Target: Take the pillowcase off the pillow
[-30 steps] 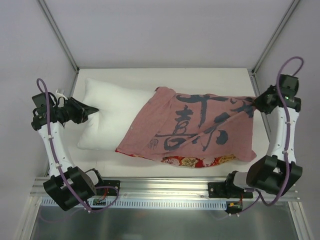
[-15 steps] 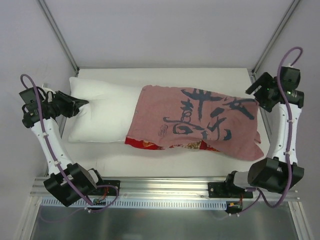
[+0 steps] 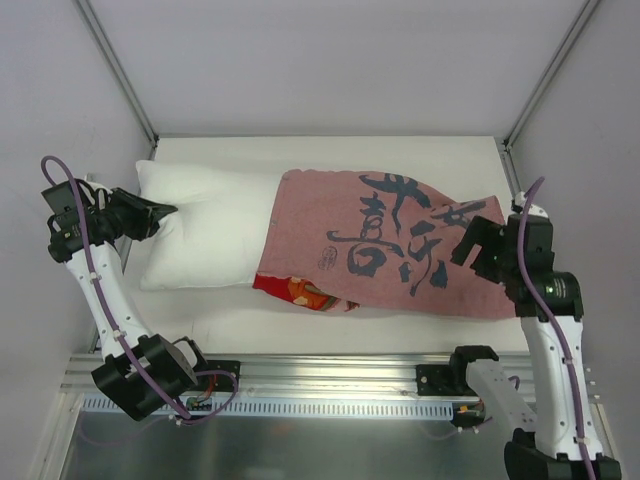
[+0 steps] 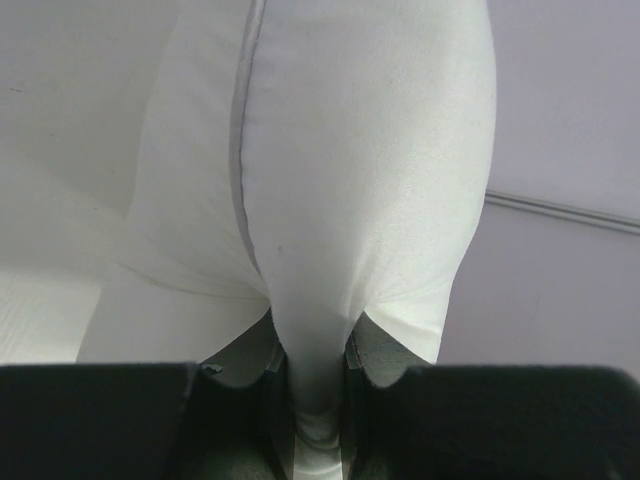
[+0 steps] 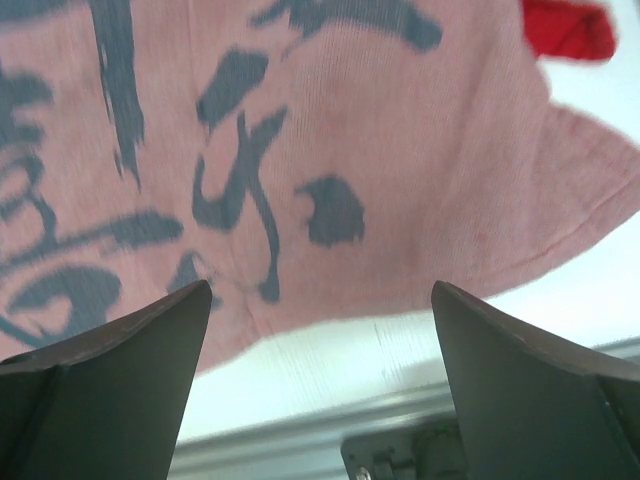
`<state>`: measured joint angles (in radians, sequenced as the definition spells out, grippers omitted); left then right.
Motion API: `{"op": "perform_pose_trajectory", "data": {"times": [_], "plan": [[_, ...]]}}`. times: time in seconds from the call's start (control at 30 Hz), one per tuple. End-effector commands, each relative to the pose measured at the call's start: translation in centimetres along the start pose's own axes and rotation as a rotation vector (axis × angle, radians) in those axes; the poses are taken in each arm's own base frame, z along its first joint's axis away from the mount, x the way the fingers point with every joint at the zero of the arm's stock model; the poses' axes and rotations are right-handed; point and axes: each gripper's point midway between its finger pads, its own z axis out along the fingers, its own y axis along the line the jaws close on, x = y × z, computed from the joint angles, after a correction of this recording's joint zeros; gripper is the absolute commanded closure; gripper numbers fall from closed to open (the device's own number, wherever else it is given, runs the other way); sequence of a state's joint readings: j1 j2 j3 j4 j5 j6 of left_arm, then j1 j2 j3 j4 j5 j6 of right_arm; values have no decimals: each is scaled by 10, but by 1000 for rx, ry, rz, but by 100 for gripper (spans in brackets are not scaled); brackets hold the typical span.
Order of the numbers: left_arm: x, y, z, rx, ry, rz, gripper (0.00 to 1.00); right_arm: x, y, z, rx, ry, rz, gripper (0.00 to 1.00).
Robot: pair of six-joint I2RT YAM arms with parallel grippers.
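Observation:
The white pillow [image 3: 205, 228] lies across the table with its left half bare. The dusty-pink pillowcase [image 3: 400, 250] with dark-blue calligraphy covers its right half, and a red floral underside [image 3: 300, 290] peeks out at the near edge. My left gripper [image 3: 168, 211] is shut on the pillow's left end; in the left wrist view white pillow fabric [image 4: 340, 200] is pinched between the jaws [image 4: 310, 375]. My right gripper [image 3: 468, 245] hovers open over the pillowcase's right part, holding nothing. In the right wrist view the pink pillowcase [image 5: 330, 150] lies beyond the spread fingers [image 5: 320, 300].
Grey metal frame posts [image 3: 115, 70] rise at the back corners. A rail [image 3: 330, 375] runs along the table's near edge by the arm bases. A white table strip [image 5: 330, 360] shows past the pillowcase edge.
My right gripper opened, let go of the pillowcase's right end and swung toward the near edge over the cloth. The pillowcase dropped flat. The left arm pulled the pillow slightly leftward.

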<state>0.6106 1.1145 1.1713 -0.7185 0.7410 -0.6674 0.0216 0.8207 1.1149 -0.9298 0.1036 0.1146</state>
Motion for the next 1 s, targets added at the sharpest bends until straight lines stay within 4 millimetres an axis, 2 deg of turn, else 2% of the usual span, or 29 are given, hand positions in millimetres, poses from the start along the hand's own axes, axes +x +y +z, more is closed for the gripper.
{"op": "perform_pose_trajectory", "data": {"times": [0.0, 0.03, 0.1, 0.13, 0.2, 0.23, 0.27, 0.3, 0.33, 0.37, 0.4, 0.43, 0.47, 0.57, 0.7, 0.73, 0.8, 0.83, 0.87, 0.9, 0.97], "plan": [[-12, -16, -9, 51, -75, 34, 100, 48, -3, -3, -19, 99, -44, 4], [-12, -16, -9, 50, -75, 35, 100, 65, 0, -1, -56, 125, -39, 4], [-11, -17, -9, 53, -73, 36, 100, 82, 14, 2, -126, 147, -30, 4], [-11, -17, -9, 54, -74, 39, 100, 98, 17, 8, -150, 180, -40, 4], [-11, -18, -9, 56, -71, 38, 100, 111, 36, 10, -226, 203, -88, 4], [-10, -18, -9, 57, -70, 40, 100, 119, 39, 17, -219, 218, -126, 4], [-10, -19, -9, 59, -69, 42, 100, 129, 52, 13, -266, 231, -206, 4], [-10, -20, -10, 60, -69, 42, 100, 125, 58, 17, -260, 186, -243, 4], [-10, -20, -9, 60, -68, 41, 100, 130, 64, 22, -248, 190, -299, 4], [-9, -20, -9, 62, -66, 45, 100, 137, 81, 16, -299, 181, -382, 4], [-9, -20, -9, 62, -64, 44, 100, 134, 84, 20, -271, 142, -435, 4], [-9, -19, -9, 61, -64, 41, 100, 142, 91, 27, -246, 155, -502, 4], [-9, -19, -9, 60, -64, 41, 100, 145, 110, 22, -291, 133, -554, 4], [-8, -19, -8, 62, -58, 35, 100, 158, 143, 34, -304, 129, -632, 4], [-8, -22, -9, 72, -54, 39, 100, 180, 160, 58, -243, 199, -641, 2], [-8, -24, -10, 77, -53, 42, 100, 184, 161, 61, -225, 214, -634, 5], [-9, -26, -10, 83, -52, 47, 100, 188, 155, 66, -190, 225, -629, 28], [-9, -27, -10, 85, -47, 42, 100, 187, 152, 67, -177, 219, -609, 56], [-9, -27, -9, 87, -43, 40, 100, 183, 144, 68, -154, 216, -601, 72], [-10, -29, -10, 92, -42, 41, 100, 172, 132, 70, -124, 192, -559, 96], [-10, -30, -10, 96, -37, 40, 100, 157, 109, 70, -62, 169, -527, 99]]}}
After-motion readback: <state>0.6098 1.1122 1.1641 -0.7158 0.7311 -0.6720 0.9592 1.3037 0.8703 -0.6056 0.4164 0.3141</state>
